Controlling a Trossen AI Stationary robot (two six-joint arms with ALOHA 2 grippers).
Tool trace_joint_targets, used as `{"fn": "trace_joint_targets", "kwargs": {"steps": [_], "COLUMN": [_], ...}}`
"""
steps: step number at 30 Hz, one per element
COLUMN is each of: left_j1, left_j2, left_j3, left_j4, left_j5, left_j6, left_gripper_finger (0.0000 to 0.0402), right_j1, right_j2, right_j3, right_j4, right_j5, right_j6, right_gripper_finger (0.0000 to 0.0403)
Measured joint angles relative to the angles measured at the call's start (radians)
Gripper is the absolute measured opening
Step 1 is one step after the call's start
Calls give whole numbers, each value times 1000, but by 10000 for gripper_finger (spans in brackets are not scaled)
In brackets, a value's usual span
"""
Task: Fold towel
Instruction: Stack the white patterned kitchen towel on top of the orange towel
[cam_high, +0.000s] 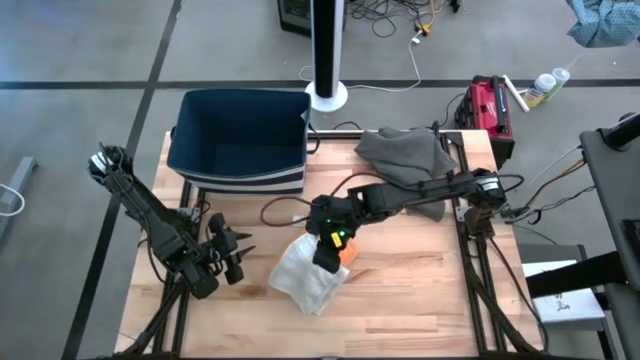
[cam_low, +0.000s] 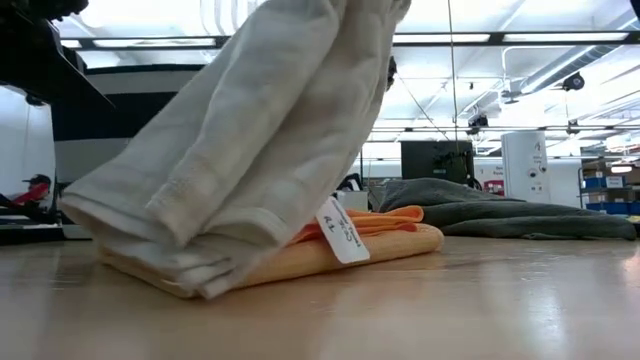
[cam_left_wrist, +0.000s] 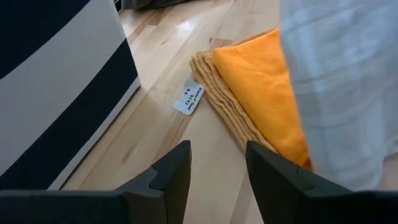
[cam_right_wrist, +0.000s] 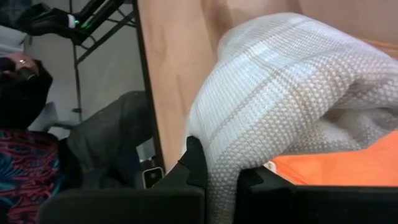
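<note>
**White towel folded and in the right tool's grip, over an orange one; a grey cloth is left**

High view: the right tool sits at mid-bench, clenched on a white towel that hangs partly over an orange towel. The left tool waits near the bench's left edge, released and holding nothing. A grey cloth lies crumpled at the far side, beside a dark bin.

Low view: the white towel hangs in layers, its lower end free in front of the folded orange towel, whose paper tag shows. The grey cloth is heaped behind.

Left wrist view: fingers stand apart over bare bench; the orange towel looks neatly folded.

Right wrist view: the white towel is pinched between the fingers.

Judgement: the orange towel seems finished, the white one is folded and needs laying flat on the stack, and the grey cloth is not yet folded.
</note>
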Motion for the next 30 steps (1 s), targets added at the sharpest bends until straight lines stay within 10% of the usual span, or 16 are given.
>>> {"fn": "trace_joint_targets", "kwargs": {"steps": [30], "left_j1": [0], "left_j2": [1], "left_j3": [-8], "left_j4": [1], "left_j5": [2], "left_j6": [-16], "left_gripper_finger": [135], "right_j1": [-21], "right_j2": [-5], "right_j3": [-69], "right_j4": [50], "right_j5": [9], "right_j6": [1], "right_gripper_finger": [11]}}
